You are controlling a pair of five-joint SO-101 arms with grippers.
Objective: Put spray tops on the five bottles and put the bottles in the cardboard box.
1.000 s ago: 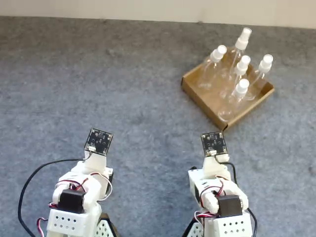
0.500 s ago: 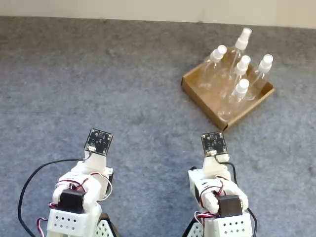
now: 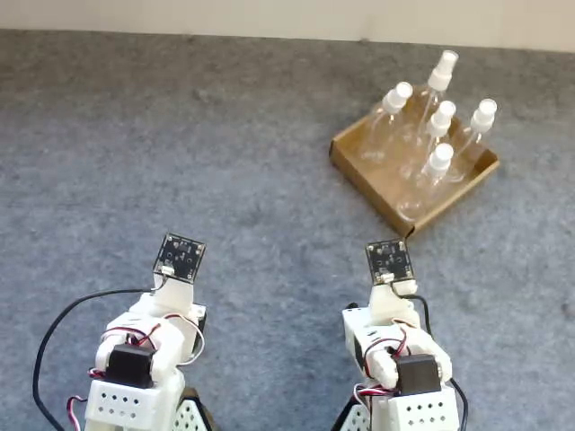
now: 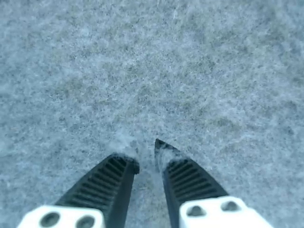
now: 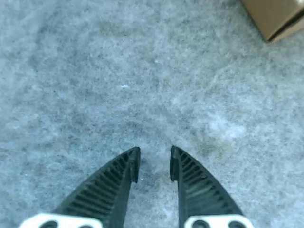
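Grey felt-like table covering (image 4: 190, 71) lies under both arms. Nearest, the left gripper (image 4: 146, 154) hangs just above it, fingers a narrow slit apart with only the covering seen between them. The right gripper (image 5: 155, 164) hangs the same way, its gap narrow but slightly wider, gripping nothing. Beyond it, a corner of the cardboard box (image 5: 275, 16) shows. Farther off, well apart from both grippers, the five bottles (image 3: 437, 162) stand close together in the box, each wearing a white spray top (image 3: 485, 109)

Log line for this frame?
five bottles capped, in cardboard box | left gripper closed, empty | right gripper open, empty | task looks done
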